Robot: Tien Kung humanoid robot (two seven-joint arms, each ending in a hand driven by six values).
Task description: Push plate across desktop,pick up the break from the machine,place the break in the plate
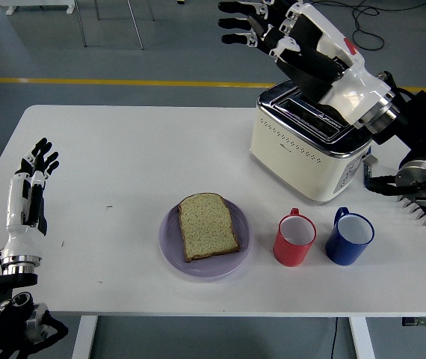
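A slice of brown bread (208, 225) lies flat on a lilac plate (170, 247) at the table's front middle. The cream and chrome toaster (308, 148) stands at the back right. My right hand (267, 28) is raised high above the toaster's top, near the picture's top edge, fingers spread and empty; its forearm partly hides the toaster's slots. My left hand (34, 168) is held upright over the table's left edge, fingers spread and empty.
A red mug (295, 240) and a blue mug (349, 238) stand to the right of the plate, in front of the toaster. Beyond the table is grey floor with a yellow line.
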